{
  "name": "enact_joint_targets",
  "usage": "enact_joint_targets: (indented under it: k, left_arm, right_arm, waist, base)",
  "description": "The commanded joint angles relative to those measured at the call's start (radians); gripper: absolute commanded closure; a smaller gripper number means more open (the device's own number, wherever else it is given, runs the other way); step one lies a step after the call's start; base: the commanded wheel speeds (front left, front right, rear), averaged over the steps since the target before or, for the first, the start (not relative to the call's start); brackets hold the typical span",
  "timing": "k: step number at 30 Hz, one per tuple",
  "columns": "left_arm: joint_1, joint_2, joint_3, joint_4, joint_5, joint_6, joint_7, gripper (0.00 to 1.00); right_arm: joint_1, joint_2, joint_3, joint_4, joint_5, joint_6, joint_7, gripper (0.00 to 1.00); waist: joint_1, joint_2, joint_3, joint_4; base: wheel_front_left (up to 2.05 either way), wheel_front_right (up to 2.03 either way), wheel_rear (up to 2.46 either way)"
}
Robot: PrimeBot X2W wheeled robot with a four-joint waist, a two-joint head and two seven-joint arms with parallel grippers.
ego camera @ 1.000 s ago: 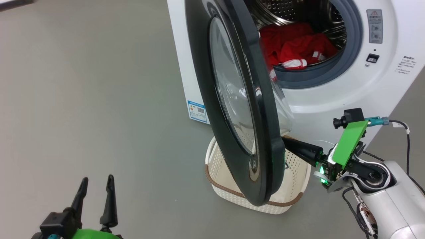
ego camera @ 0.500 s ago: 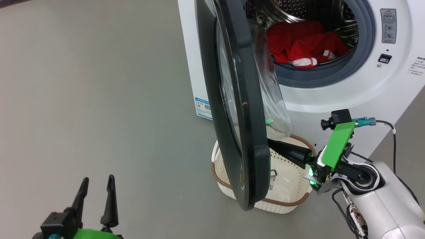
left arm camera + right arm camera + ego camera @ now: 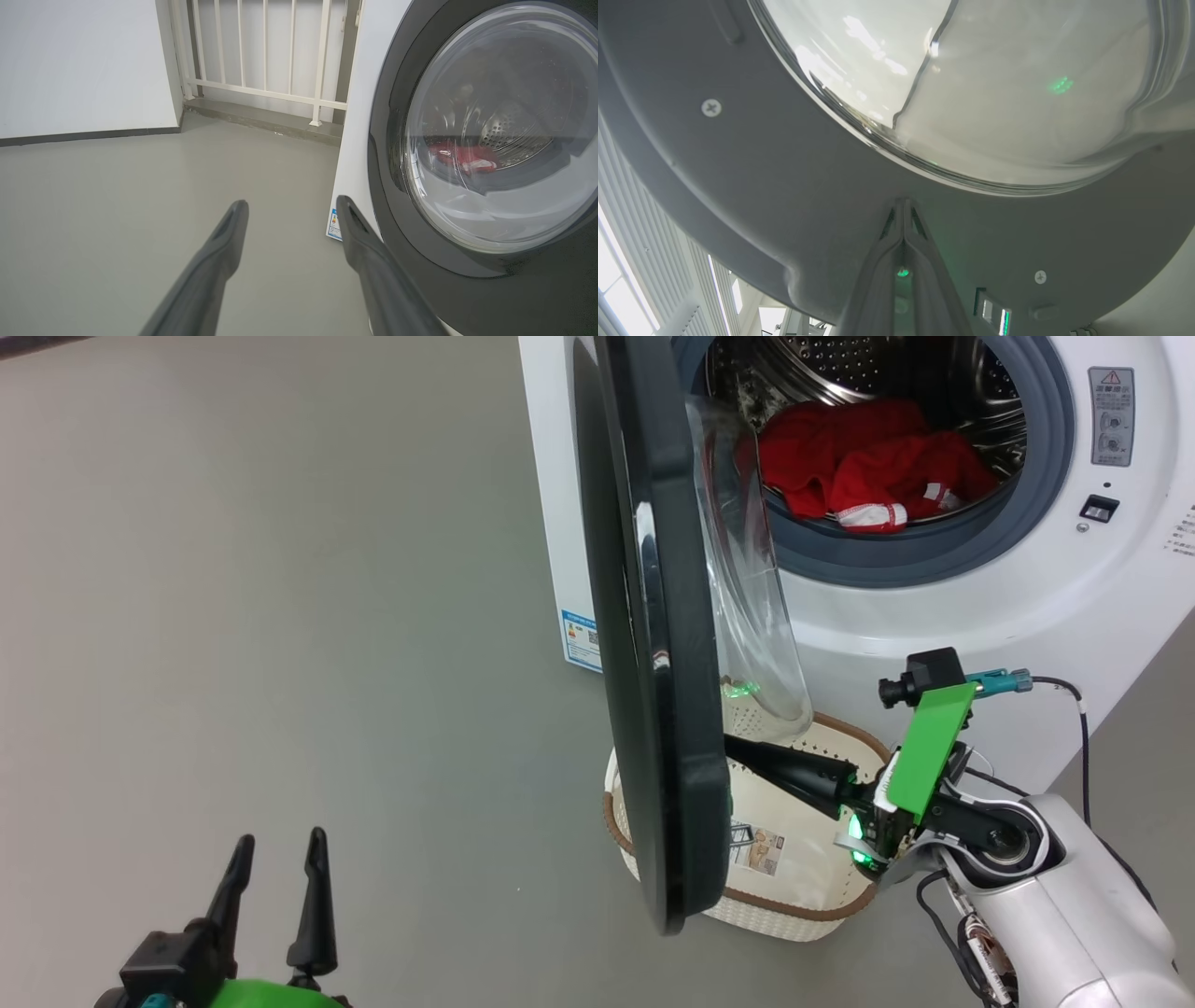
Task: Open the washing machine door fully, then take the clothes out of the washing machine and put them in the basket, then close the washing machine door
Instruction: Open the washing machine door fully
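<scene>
At the lower left of the head view the left end effector (image 3: 280, 837) hangs over the grey floor (image 3: 280, 616) with its two long dark fingers spread wide and nothing between them. Its wrist view shows the same spread fingers (image 3: 292, 203) pointing towards the machine's lower corner, where a small blue sticker (image 3: 334, 225) sits. To the right of it stands the large round glossy black washing machine door (image 3: 644, 663), swung out from the white box-shaped front-loading washing machine (image 3: 934, 625) and seen nearly edge-on, with its clear bulging glass bowl (image 3: 747, 616) facing the drum. Below the door, on the floor just in front of the machine, sits the small cream perforated plastic basket with a brown woven-look rim (image 3: 794, 905). The door hides its left part, and its pale bottom shows a label sticker (image 3: 761, 849). Higher up, inside the grey rubber ring (image 3: 934, 560), the perforated steel drum (image 3: 840, 364) holds the bright red fabric clothes (image 3: 868, 467), bunched at the drum's lower front with a small white part towards the ring. At the right, the right end effector (image 3: 738, 745) reaches across above the basket. Its fingers are pressed together on nothing, and their tips (image 3: 903, 201) sit at the door's grey inner face (image 3: 784, 186), just under the glass bowl, apparently touching it.
</scene>
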Motion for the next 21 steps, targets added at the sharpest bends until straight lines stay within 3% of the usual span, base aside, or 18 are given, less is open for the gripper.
enact_joint_targets:
  k: [1,21]
  left_arm:
    - [-0.015,0.018,0.029,-0.022,-0.007,0.007,-0.008,0.00]
    - [-0.013,0.018,0.028,-0.019,-0.009,0.011,-0.008,0.00]
  right_arm:
    - [-0.001,0.027,0.020,-0.032,-0.001,0.002,0.010,1.00]
    - [-0.022,0.099,0.046,-0.030,-0.010,0.002,0.026,1.00]
  waist:
    - [0.0000,0.0000,0.000,0.002]
    - [0.0000,0.0000,-0.005,0.022]
  base:
    - [0.00,0.00,0.00]
    - [0.00,0.00,0.00]
